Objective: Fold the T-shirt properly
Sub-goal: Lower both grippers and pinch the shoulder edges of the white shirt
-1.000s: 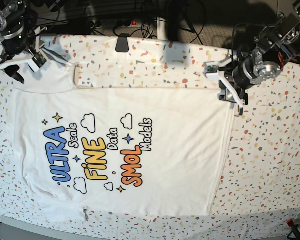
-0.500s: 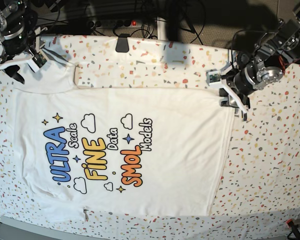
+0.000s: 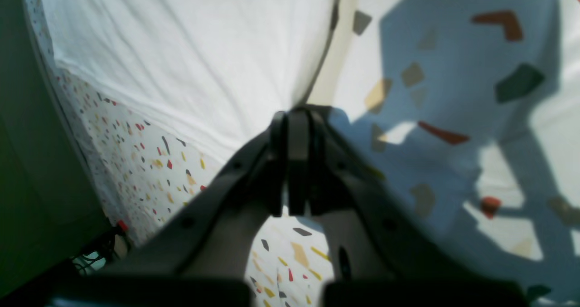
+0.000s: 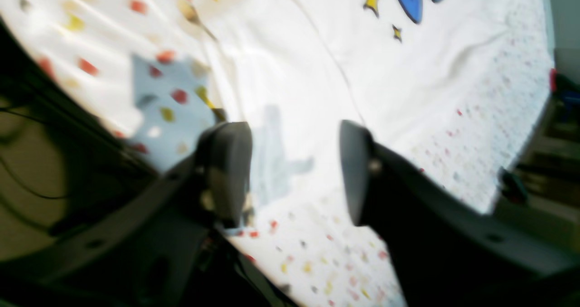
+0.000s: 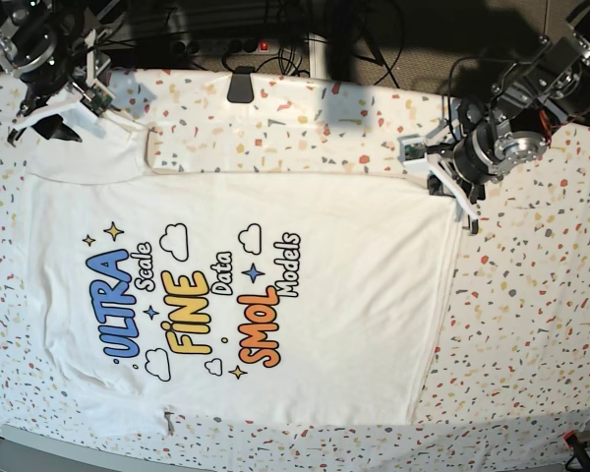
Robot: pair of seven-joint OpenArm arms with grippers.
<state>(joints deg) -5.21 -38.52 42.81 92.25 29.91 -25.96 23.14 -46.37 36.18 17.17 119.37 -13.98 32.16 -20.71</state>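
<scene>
The T-shirt (image 5: pixel 246 295) lies spread flat and print side up on the counter (image 5: pixel 531 324), with no fold made yet as far as the base view shows, so the whole of the folding looks to be ahead; the left hand (image 5: pixel 456 189) sits at the shirt's hem corner on the base view's right, its fingers pressed together, and in its wrist view the white cloth edge runs right into the fingertips, so it appears pinched on the T-shirt, though the cloth between them is hidden; the right hand (image 4: pixel 294 171) stands wide with nothing between its fingers, poised over the sleeve at the far corner on the base view's left; speckled cloth lies bare along the right side and the far edge, giving room to carry the hem across; the near edge of the counter runs close to the shirt's lower side, so little room there
</scene>
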